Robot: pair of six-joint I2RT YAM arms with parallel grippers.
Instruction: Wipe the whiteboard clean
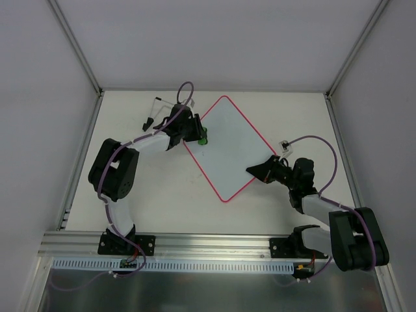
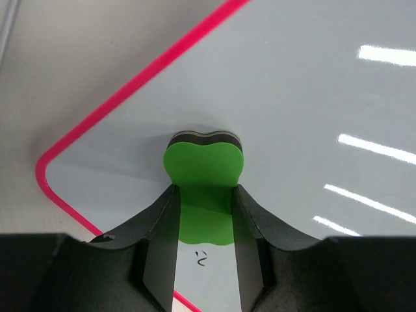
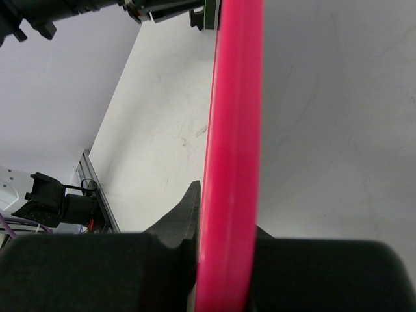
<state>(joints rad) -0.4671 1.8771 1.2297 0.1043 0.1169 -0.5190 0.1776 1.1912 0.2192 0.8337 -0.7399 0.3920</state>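
The whiteboard (image 1: 227,146), white with a pink-red rim, lies tilted like a diamond in the middle of the table. My left gripper (image 1: 198,135) is shut on a green eraser block (image 2: 205,188) pressed on the board near its left corner. A small black mark (image 2: 201,259) shows on the board between the fingers, below the eraser in the left wrist view. My right gripper (image 1: 260,172) is shut on the board's right edge; the rim (image 3: 231,162) fills the right wrist view between the fingers (image 3: 185,218). The rest of the board looks blank.
A black-footed wire stand (image 1: 155,110) lies at the back left of the table, close behind my left arm. White walls enclose the table on three sides. An aluminium rail (image 1: 208,244) runs along the near edge.
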